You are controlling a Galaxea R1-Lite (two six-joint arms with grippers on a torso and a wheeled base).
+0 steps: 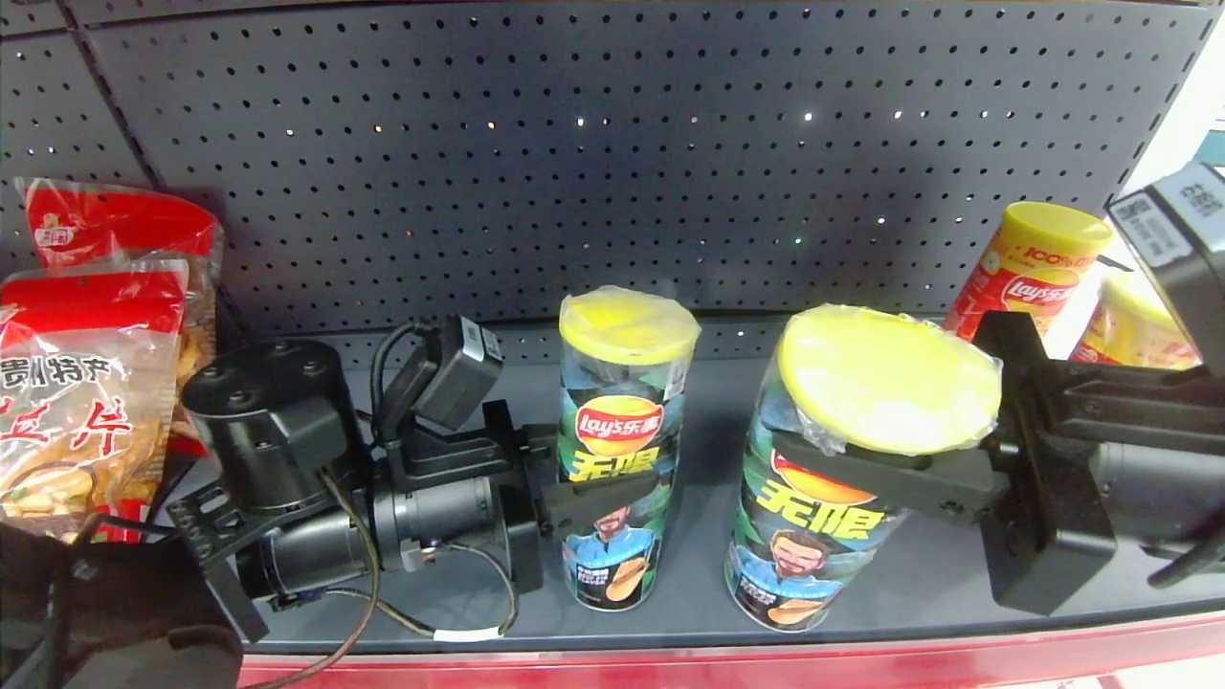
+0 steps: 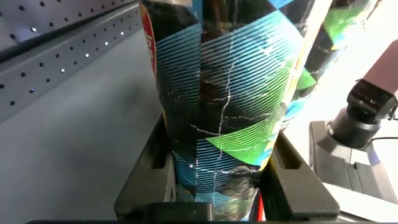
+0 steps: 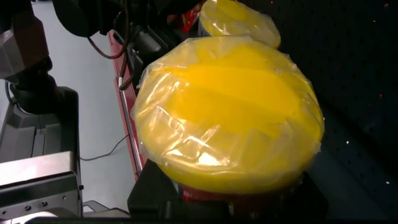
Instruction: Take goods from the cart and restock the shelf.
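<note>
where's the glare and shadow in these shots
Head view: bright dots shine through the pegboard holes; a broad shadow darkens it right of middle. Right wrist view: the film over the yellow lid catches glare. Left wrist view: thin glints on the chip can's wrinkled wrap.

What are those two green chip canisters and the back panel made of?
The left green chip canister and right green chip canister: probably glossy printed cardboard; yellow lids under crinkled clear film. Dark grey perforated back panel: seemingly matte painted metal.
</note>
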